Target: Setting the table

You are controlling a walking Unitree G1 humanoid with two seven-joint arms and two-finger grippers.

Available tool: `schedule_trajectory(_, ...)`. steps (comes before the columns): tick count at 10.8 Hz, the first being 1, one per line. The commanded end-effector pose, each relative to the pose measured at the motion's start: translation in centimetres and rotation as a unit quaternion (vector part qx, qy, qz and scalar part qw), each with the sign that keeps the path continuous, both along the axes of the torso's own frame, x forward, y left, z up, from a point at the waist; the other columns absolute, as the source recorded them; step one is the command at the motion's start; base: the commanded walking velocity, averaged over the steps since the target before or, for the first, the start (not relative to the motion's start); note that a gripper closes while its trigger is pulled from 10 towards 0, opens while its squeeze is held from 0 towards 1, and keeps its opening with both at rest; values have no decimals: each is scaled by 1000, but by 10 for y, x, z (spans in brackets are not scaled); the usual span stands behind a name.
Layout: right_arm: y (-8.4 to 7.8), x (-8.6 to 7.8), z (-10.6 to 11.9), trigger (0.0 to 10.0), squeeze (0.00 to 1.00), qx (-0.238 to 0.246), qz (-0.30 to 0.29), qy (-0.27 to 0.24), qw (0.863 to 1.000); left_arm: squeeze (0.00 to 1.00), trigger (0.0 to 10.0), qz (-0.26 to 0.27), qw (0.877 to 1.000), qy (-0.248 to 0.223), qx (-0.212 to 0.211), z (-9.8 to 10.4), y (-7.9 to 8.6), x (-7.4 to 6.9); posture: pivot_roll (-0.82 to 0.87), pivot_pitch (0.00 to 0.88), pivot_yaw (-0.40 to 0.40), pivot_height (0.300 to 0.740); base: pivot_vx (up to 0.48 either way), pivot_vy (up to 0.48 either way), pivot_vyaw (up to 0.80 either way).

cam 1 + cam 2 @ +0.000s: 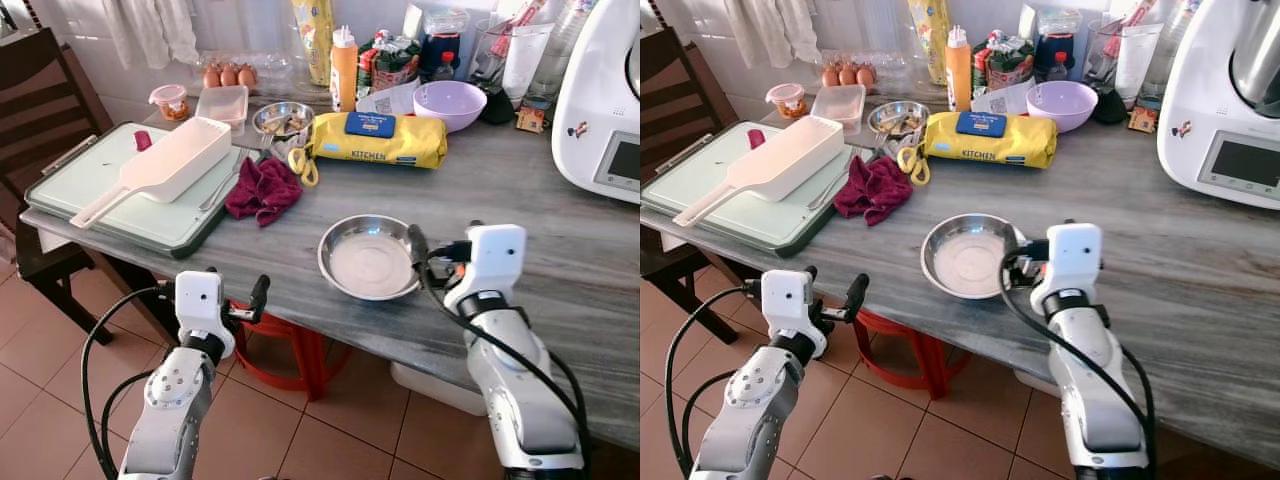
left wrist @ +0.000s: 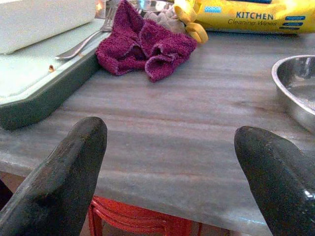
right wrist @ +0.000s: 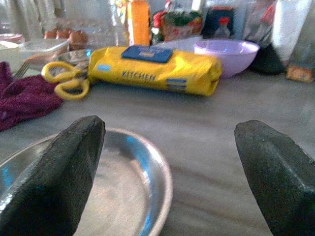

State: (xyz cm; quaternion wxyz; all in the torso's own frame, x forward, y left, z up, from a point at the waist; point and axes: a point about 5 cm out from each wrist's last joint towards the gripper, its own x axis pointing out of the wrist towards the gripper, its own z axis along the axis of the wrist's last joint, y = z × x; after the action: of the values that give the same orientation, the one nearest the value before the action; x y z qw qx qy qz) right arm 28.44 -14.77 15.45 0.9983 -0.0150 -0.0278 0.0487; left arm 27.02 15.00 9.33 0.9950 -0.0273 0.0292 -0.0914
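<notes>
A shallow steel plate (image 1: 368, 258) lies flat near the front edge of the grey marble-patterned table (image 1: 560, 260), empty and upright. The right gripper (image 1: 432, 252) hovers at the plate's right rim with its black fingers (image 3: 59, 167) spread apart, gripping nothing; one finger hangs over the rim, the other over bare tabletop. The left gripper (image 1: 245, 300) is held in front of the table edge, slightly above the tabletop level and left of the plate, its fingers (image 2: 64, 177) also spread and empty.

Behind the plate, to the left, a crumpled maroon cloth (image 1: 264, 190) sits just beside a green-edged cutting board (image 1: 95, 180), which carries a white long-handled scoop-like container (image 1: 160, 165) and a fork (image 2: 83, 42) at its edge. Yellow-handled scissors (image 1: 302, 165) lie between the cloth and a yellow pack of kitchen cleaning wipes (image 1: 380, 140). Farther back stand a small steel bowl (image 1: 283, 120), a lilac bowl (image 1: 450, 103), an orange squeeze bottle (image 1: 344, 70), eggs (image 1: 229, 76) and a clear plastic box (image 1: 222, 104). A white kitchen appliance (image 1: 605, 100) stands at the right. A red stool (image 1: 290, 355) stands under the table.
</notes>
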Motion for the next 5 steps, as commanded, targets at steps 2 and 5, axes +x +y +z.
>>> schedule_trajectory(2,5,-5,1,10000,0,16,1,-7,1000,0,10000,4,1000,0,12,0,3,-1,-53,68,68,740,0,0,0)
schedule_trajectory(5,6,-3,4,10000,0,30,0,-8,1000,0,10000,2,1000,3,15,-1,1,1,-55,72,71,740,0,0,-217)
